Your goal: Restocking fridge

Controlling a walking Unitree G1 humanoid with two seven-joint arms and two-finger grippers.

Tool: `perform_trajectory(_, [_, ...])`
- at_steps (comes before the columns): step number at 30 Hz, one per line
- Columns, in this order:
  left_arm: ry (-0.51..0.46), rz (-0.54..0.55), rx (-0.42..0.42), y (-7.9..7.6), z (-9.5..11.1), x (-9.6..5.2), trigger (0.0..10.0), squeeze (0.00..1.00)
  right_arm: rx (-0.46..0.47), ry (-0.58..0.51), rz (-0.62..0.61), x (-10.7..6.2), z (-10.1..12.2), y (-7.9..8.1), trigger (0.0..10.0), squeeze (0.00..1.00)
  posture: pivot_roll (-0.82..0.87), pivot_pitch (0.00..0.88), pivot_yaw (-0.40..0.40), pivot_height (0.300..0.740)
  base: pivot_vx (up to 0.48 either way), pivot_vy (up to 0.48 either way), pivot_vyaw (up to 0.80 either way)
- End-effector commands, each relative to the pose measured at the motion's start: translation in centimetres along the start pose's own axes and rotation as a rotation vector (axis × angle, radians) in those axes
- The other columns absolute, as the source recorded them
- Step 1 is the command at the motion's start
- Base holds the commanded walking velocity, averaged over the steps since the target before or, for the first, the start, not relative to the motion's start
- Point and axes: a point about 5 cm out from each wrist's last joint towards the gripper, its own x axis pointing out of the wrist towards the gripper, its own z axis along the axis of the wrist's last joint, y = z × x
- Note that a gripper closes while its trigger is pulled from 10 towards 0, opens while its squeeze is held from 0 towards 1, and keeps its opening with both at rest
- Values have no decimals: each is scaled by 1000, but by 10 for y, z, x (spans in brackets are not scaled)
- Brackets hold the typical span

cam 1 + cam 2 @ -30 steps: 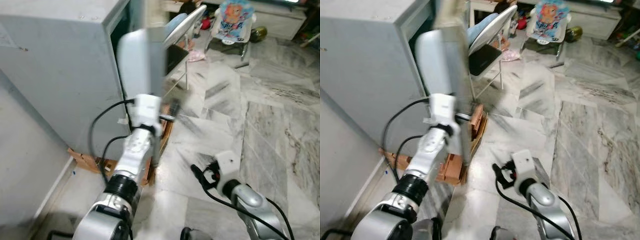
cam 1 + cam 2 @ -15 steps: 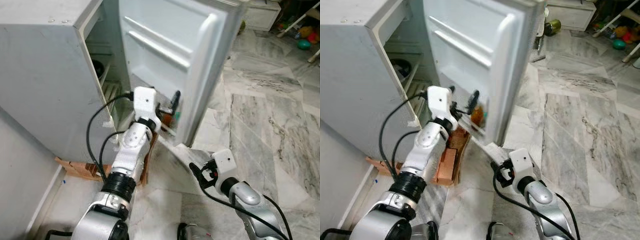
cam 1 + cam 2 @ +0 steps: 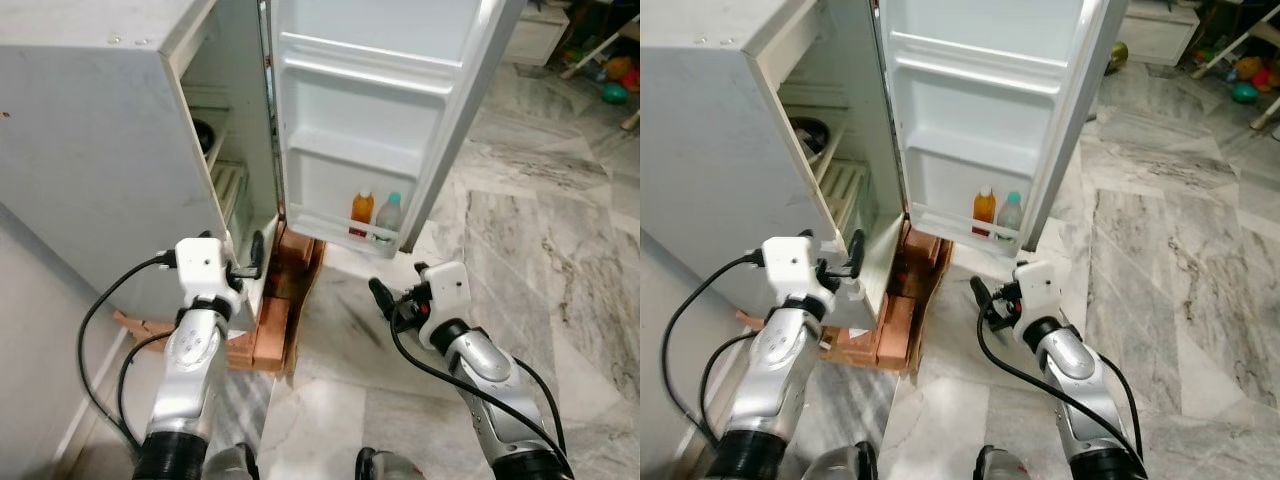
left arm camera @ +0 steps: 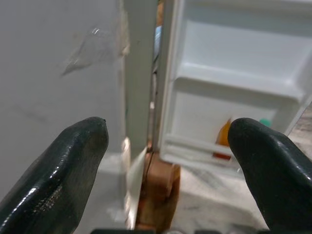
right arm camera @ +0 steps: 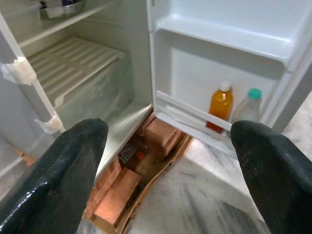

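The white fridge (image 3: 100,150) stands on the left with its door (image 3: 400,100) swung wide open. On the door's lowest shelf stand an orange bottle (image 3: 362,208) and a clear bottle with a teal cap (image 3: 389,213). My left gripper (image 3: 255,255) is low by the cabinet's front edge, open and holding nothing. My right gripper (image 3: 383,297) hovers over the floor below the door shelf, fingers spread wide and empty. Its wrist view looks at the orange bottle (image 5: 220,106) and the clear bottle (image 5: 246,109).
Red bricks (image 3: 275,320) and cardboard prop up the fridge at its base. Inside are a wire shelf (image 5: 73,61), a clear drawer below it and a metal bowl (image 3: 203,135) higher up. Marble floor (image 3: 540,230) stretches to the right, with toys at the far back.
The fridge door has swung from nearly closed to wide open. My left gripper has come off the door and dropped low beside the cabinet. The right arm has moved up and across.
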Motion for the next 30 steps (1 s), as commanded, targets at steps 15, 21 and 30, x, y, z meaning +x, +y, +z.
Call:
perform_trajectory(15, [4, 60, 129, 21, 15, -20, 10000, 0, -34, -46, -4, 9, 12, -5, 10000, 0, 4, 130, -9, 740, 143, -415, -775])
perform_trajectory(21, [25, 44, 131, 15, 8, -23, 10000, 0, -21, -93, 2, 12, 18, 0, 10000, 0, -3, 116, -3, 740, 394, -150, -494])
perform_trajectory(30, [45, 34, 128, 11, 5, -21, 10000, 0, -38, -121, 9, 13, 20, 5, 10000, 0, -15, 101, 0, 740, 431, 0, 0])
